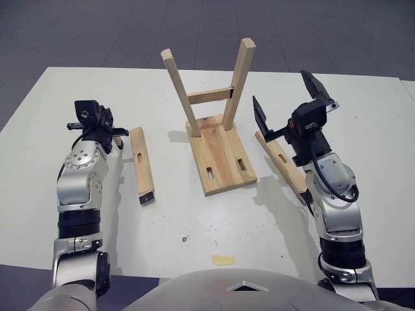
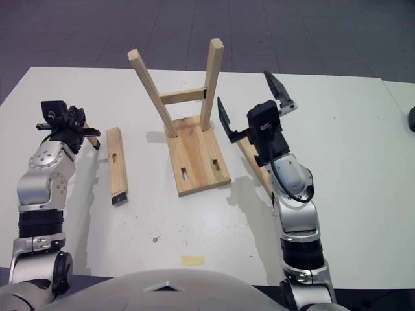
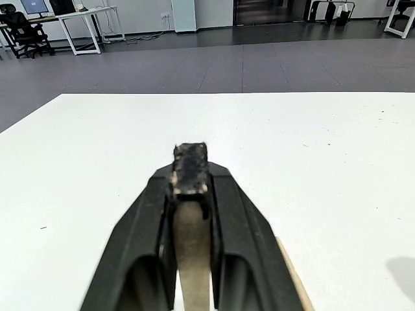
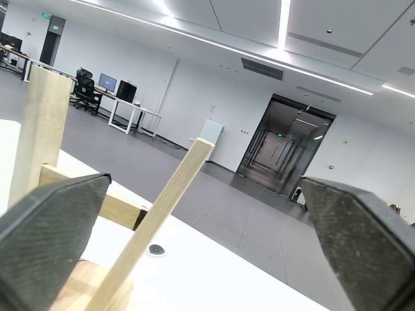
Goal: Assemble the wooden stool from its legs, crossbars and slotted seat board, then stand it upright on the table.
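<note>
While my right gripper (image 1: 279, 86) holds its fingers wide apart and my left gripper (image 1: 97, 121) apparently pinches a short pale wooden crossbar (image 1: 118, 140), the slotted wooden seat board (image 1: 224, 165) lies mid-table carrying two upright square legs (image 1: 242, 71). These sticks look light, stiff and smooth, so I'd grip mid-length. One loose slotted leg (image 1: 142, 165) lies beside my left arm, a second loose leg (image 1: 277, 157) under my right.

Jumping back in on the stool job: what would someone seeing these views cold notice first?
The half-built stool: the seat board lies flat in the middle of the table with two legs sticking up from it, joined by a crossbar, two slots empty. Then the right gripper, wide open, hovers just right of it above a loose leg; another loose leg lies left of the board.
</note>
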You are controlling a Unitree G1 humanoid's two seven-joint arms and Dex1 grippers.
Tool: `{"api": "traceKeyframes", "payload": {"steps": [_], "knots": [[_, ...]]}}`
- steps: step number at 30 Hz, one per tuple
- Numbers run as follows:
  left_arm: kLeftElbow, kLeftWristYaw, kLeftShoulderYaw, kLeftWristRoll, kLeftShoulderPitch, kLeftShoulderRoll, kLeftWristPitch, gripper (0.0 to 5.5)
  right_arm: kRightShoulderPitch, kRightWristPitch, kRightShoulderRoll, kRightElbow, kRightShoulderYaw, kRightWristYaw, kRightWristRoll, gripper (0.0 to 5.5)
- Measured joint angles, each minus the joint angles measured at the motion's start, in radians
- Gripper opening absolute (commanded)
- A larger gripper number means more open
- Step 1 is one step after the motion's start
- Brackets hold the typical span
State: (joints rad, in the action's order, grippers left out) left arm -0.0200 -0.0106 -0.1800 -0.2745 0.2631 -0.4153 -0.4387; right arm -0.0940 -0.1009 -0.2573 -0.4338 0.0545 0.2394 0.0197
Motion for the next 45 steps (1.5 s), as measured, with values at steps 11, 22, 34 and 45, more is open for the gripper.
{"api": "traceKeyframes", "payload": {"steps": [11,22,34,45], "knots": [[-0.016,0.047,0.089,0.063,0.099,0.115,0.049,0.42,0.033,-0.002,0.026,0.009,0.044,-0.01,0.022,5.4],[0.275,0.257,-0.156,-0.311,0.026,0.031,-0.178,0.42,0.073,-0.015,0.028,-0.005,0.034,-0.009,0.021,5.4],[0.331,0.271,-0.196,-0.452,-0.114,0.005,-0.359,0.42,0.091,-0.021,0.029,-0.012,0.03,-0.01,0.021,5.4],[0.301,0.197,-0.183,-0.389,-0.145,0.043,-0.33,0.42,0.091,-0.03,0.035,-0.022,0.033,-0.009,0.019,5.4]]}}
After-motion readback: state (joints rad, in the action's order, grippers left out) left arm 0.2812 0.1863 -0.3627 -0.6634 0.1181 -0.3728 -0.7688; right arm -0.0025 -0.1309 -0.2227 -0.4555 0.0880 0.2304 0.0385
